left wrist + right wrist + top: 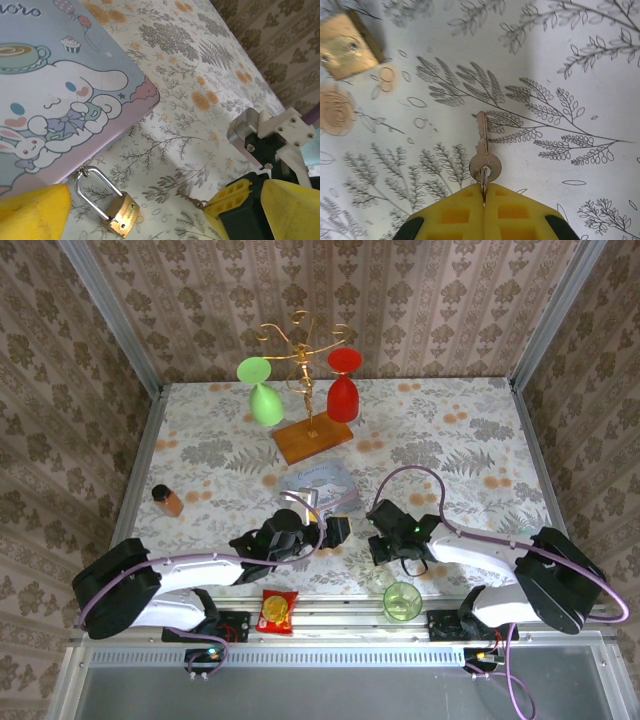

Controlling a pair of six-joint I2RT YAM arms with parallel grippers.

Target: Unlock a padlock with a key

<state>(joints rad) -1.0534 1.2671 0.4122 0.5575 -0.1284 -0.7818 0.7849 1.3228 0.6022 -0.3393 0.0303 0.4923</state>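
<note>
Brass padlock [122, 214] lies before the open left gripper [165, 205], while the right gripper [484, 200] pinches the key [482, 145]

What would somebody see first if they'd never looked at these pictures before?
Probably the pale blue cartoon tin, big in the left wrist view, with the small brass padlock lying on the table beside its edge. Next, the thin silvery key, pinched by its ring in the shut right gripper over the flowery tablecloth. At the back of the table, a green glass and a red glass hang upside down on a gold wire stand.
</note>
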